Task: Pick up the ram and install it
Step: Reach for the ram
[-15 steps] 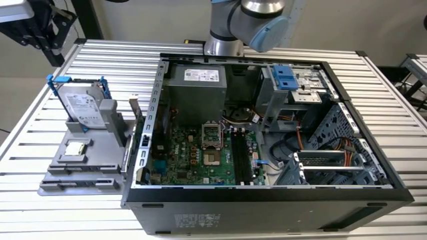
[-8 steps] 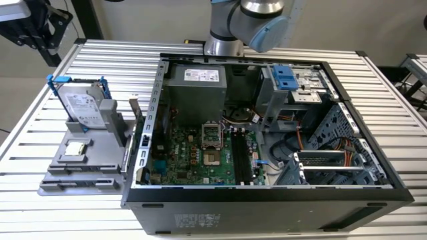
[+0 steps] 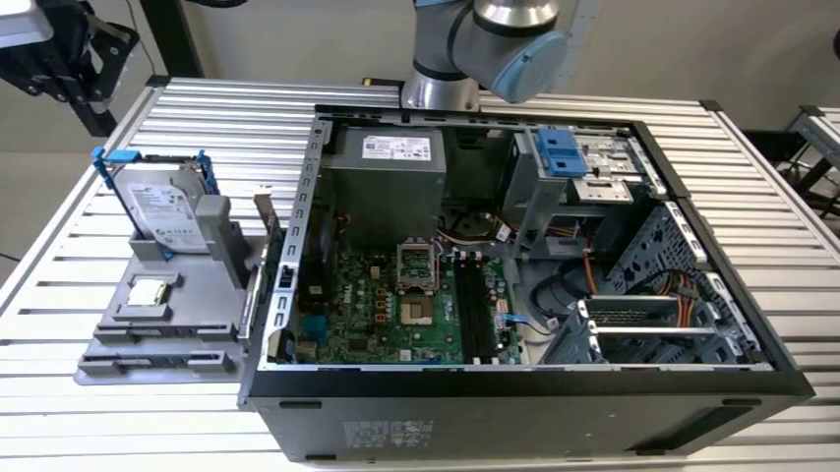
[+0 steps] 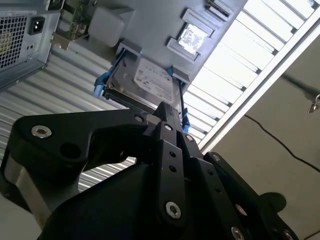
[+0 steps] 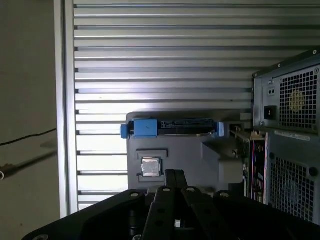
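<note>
The ram (image 3: 274, 264) is a thin board standing on edge in the low slots at the front of the grey holder (image 3: 157, 339), on the exterior view's left. In the second wrist view a strip of an expansion card shows beside the case's rear. The black memory slots (image 3: 473, 313) lie on the motherboard inside the case. My gripper (image 5: 174, 175) hangs high above the table, apart from the holder, shut with nothing in it. In the second wrist view the gripper (image 4: 167, 112) points toward the hard drive.
A silver hard drive in a blue-handled frame (image 3: 164, 206) stands upright in the holder, with a small square processor chip (image 3: 149, 291) lying in front of it. The robot arm (image 3: 493, 39) rises behind the case. The slatted metal table (image 3: 105, 413) surrounds everything.
</note>
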